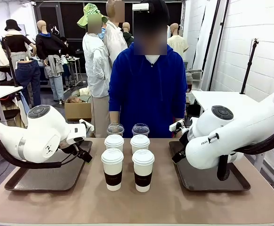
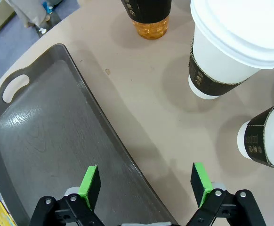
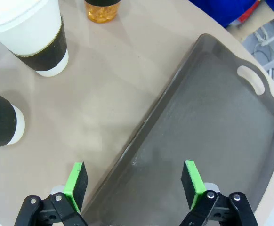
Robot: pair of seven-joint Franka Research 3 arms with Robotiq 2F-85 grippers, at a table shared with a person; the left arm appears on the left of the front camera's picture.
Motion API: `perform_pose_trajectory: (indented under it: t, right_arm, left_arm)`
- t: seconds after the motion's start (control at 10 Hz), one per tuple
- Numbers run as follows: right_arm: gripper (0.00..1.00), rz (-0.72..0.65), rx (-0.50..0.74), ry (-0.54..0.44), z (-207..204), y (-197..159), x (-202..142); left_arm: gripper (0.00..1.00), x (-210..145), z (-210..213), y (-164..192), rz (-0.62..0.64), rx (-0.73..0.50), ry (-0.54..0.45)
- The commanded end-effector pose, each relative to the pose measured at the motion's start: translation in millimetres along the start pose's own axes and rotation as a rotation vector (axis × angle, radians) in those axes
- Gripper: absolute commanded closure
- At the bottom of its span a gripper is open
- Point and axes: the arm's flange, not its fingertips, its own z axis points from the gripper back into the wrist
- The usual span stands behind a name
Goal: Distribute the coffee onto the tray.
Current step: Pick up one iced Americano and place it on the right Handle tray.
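Six coffee cups stand in two columns at the table's middle. In front are two white lidded cups with dark sleeves (image 1: pixel 112 168) (image 1: pixel 143 169), behind them two more (image 1: pixel 114 141) (image 1: pixel 140 141), and at the back two clear dome-lidded cups (image 1: pixel 115 128) (image 1: pixel 140 128). My left gripper (image 2: pixel 146 181) is open over the inner edge of the left tray (image 2: pixel 43 136), with a white cup (image 2: pixel 231 47) ahead. My right gripper (image 3: pixel 134 181) is open over the inner edge of the right tray (image 3: pixel 217 132); a sleeved cup (image 3: pixel 33 37) stands beyond it. Both hold nothing.
Both dark trays (image 1: pixel 43 179) (image 1: pixel 212 181) lie bare on the tan table, one to each side of the cups. A person in a blue top (image 1: pixel 148 89) stands at the far edge, right behind the cups. My arms (image 1: pixel 38 136) (image 1: pixel 221 136) hang low over the trays.
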Motion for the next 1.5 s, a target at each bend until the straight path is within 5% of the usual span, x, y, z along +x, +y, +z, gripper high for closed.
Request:
perform_pose_trajectory:
  t: [0.0,0.5,1.4]
  right_arm:
    - [0.0,0.0,0.0,0.0,0.0,0.1,0.0]
    - [0.0,0.002,0.039,0.005,6.1,0.6,7.1]
    - [0.0,0.123,0.115,-0.088,137.6,-23.5,50.2]
  left_arm:
    - [0.0,0.0,0.0,0.1,0.0,0.0,0.0]
    - [0.0,5.6,9.5,6.2,0.004,0.021,0.013]
    - [0.0,55.8,156.6,-9.9,-0.069,0.009,-0.035]
